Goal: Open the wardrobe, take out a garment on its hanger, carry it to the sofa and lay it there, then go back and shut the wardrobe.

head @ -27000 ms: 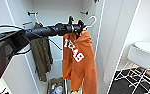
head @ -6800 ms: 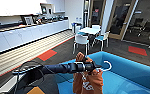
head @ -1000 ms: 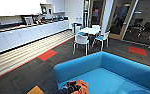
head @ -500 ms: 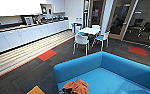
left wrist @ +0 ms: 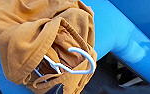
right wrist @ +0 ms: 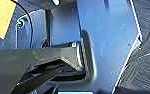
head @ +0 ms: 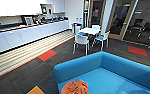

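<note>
On the seat of the blue sofa [head: 121, 67], at its near end by the rounded arm, the rust-orange garment [head: 75, 88] lies in a crumpled heap in the head view. Past the sofa, dark carpet with red patches runs to a small white table [head: 90, 30] ringed by white chairs [head: 81, 41] with light-blue seats. A long run of white cabinets [head: 28, 33] lines the wall on the far side, and glass doors stand beyond the chairs.

In the left wrist view the garment [left wrist: 28, 37] is bunched in folds on the blue cushion [left wrist: 111, 27], and the white hanger [left wrist: 77, 65] pokes from the neck opening, its curved hook lying free over the cloth. The left hand is fully open.

In the right wrist view there is the robot's own dark plate and bar over grey carpet [right wrist: 143, 65], with a yellow patch [right wrist: 2, 15] at one corner. The right hand is spread open.
</note>
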